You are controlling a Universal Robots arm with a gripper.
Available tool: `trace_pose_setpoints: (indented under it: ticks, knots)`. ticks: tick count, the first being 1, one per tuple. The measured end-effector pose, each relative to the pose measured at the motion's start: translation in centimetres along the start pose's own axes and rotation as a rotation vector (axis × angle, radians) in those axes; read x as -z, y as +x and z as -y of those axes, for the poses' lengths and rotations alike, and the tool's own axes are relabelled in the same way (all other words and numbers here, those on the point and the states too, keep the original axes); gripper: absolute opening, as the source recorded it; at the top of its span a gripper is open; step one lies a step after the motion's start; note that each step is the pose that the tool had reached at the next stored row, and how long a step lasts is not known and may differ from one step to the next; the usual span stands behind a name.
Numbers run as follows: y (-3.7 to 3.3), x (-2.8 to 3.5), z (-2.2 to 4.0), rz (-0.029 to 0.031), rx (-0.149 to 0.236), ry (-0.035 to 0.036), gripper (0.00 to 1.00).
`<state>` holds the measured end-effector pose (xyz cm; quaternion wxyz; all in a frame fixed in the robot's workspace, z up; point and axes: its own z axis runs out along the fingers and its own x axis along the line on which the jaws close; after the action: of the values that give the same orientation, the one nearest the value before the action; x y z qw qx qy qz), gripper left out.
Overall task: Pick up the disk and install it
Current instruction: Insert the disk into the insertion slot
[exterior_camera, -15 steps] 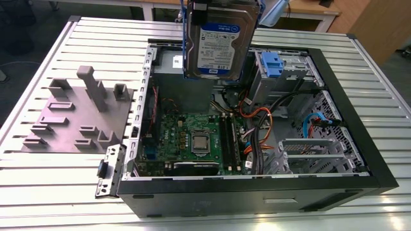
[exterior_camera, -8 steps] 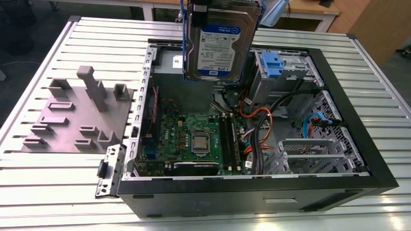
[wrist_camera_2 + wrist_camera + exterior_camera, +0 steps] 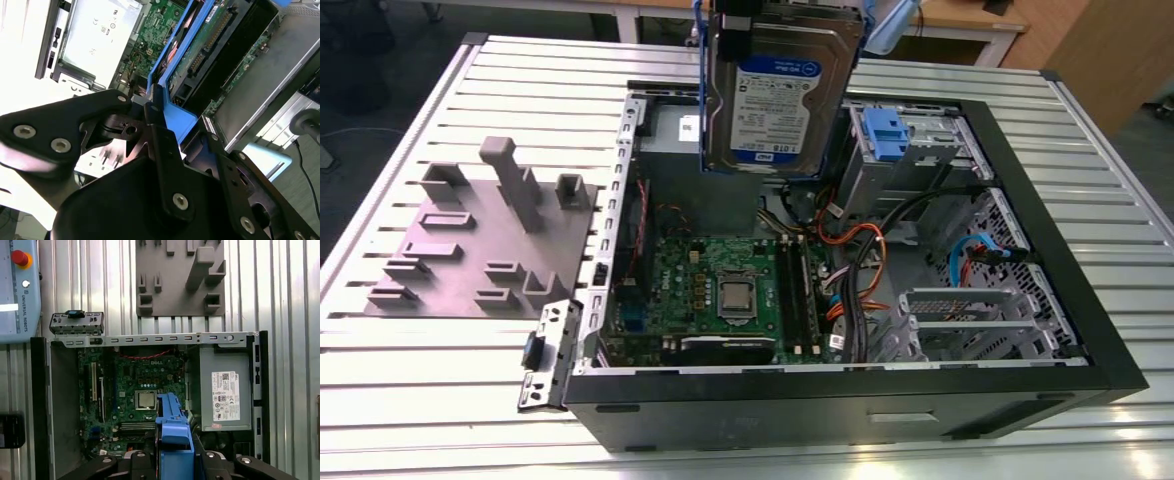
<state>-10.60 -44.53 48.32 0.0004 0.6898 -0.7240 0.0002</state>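
Exterior view: flat silver disk, blue-framed; second wrist view: gripper clamping it.

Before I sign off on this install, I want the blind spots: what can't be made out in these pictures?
Exterior view: the disk is cut off by the top edge and hides part of the case behind it.
First wrist view: the blue carrier covers the motherboard area beneath it.
Second wrist view: the gripper, jaws shut on the carrier, hides its near end.

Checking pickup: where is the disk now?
At the exterior view's top centre, the disk hangs upright above the computer case; the second wrist view shows the gripper clamping it.
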Motion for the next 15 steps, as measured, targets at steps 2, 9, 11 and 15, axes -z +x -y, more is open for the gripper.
trace_pose_setpoints:
  ticks: [2,9,11,15]
  knots:
    - [0.12,0.00,0.00,0.0000,0.000,0.0000,0.36]
    - [0.32,0.00,0.01,0.0000,0.000,0.0000,0.36]
    - [0.33,0.00,0.02,0.0000,0.000,0.0000,0.36]
    - [0.33,0.00,0.01,0.0000,0.000,0.0000,0.36]
